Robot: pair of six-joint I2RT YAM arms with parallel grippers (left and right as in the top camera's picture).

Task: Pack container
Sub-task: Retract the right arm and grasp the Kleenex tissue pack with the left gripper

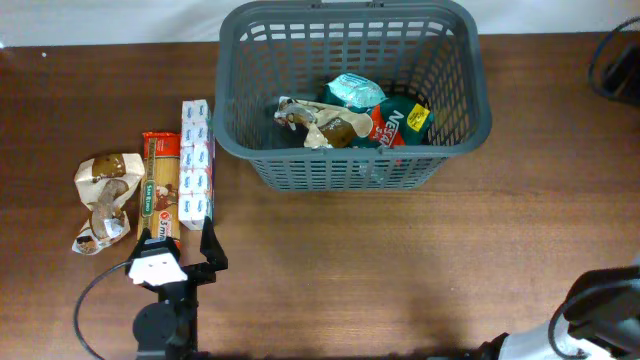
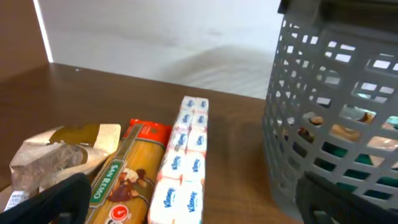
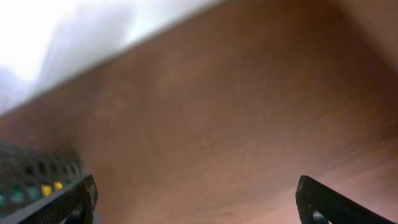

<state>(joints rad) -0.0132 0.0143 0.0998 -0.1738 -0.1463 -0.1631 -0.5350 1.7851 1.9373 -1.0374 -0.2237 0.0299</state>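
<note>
The dark grey basket (image 1: 455, 120) stands at the back middle of the table and holds several packets: a teal bag (image 1: 355, 90), a green and red pack (image 1: 400, 125) and a brownish wrapped item (image 1: 315, 122). On the table to its left lie a white tissue pack (image 1: 196, 160), a spaghetti pack (image 1: 160, 185) and a crumpled brown bag (image 1: 105, 200). My left gripper (image 1: 180, 245) is open and empty just in front of the tissue pack (image 2: 183, 165) and spaghetti (image 2: 124, 183). My right gripper (image 3: 196, 202) is open and empty over bare table; its arm shows at the front right corner (image 1: 600, 320).
The basket wall (image 2: 329, 112) fills the right of the left wrist view. A black cable (image 1: 610, 65) lies at the back right edge. A white wall runs behind the table.
</note>
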